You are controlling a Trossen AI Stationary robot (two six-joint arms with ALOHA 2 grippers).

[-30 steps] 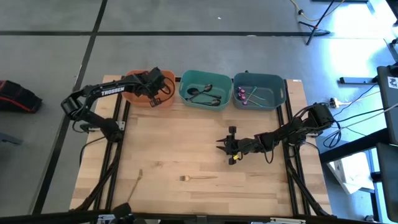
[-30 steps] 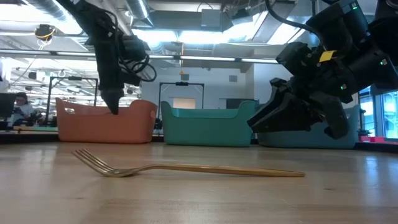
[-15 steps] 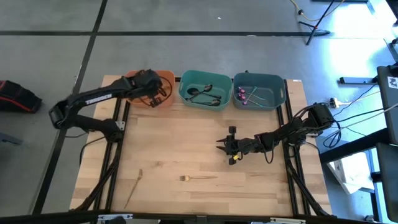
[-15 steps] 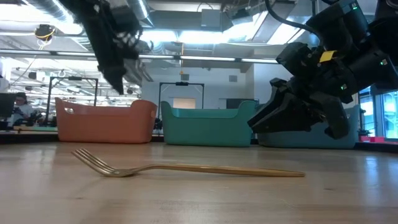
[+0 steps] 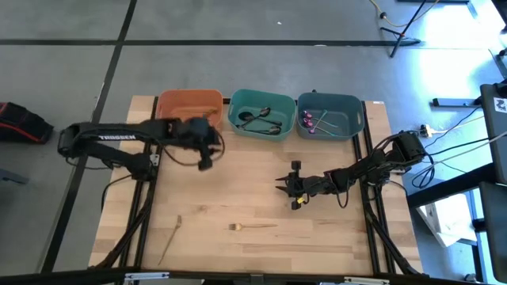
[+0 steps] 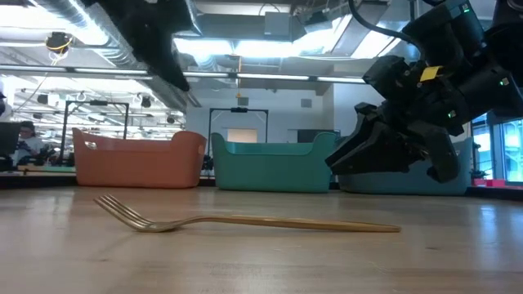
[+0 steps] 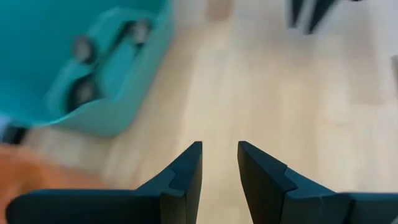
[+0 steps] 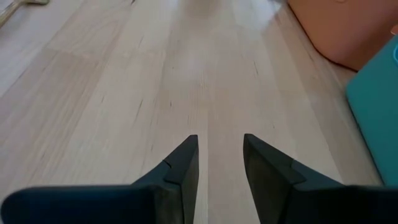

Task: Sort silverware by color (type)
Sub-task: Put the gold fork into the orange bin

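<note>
A gold fork (image 5: pixel 252 226) lies flat on the wooden table near its near edge; the low view shows the fork (image 6: pixel 245 220) close up. A second gold piece (image 5: pixel 176 229) lies to its left. Dark pieces (image 5: pixel 261 120) rest in the teal bin (image 5: pixel 261 100), purple ones (image 5: pixel 313 120) in the blue-grey bin (image 5: pixel 348 107). My left gripper (image 5: pixel 205 161) hangs open over bare table just near of the orange bin (image 5: pixel 188 103), holding nothing (image 7: pixel 220 149). My right gripper (image 5: pixel 279 188) waits open at mid-table, fingers empty (image 8: pixel 221 140).
The three bins stand side by side along the table's far edge. Bare wood lies between the two grippers and around the fork. Dark frame rails run along the table's left and right sides.
My left gripper has risen out of the orange bin and swung toward the table's near side and right, ending over bare wood beside the teal bin. The right arm and the fork have kept still.
</note>
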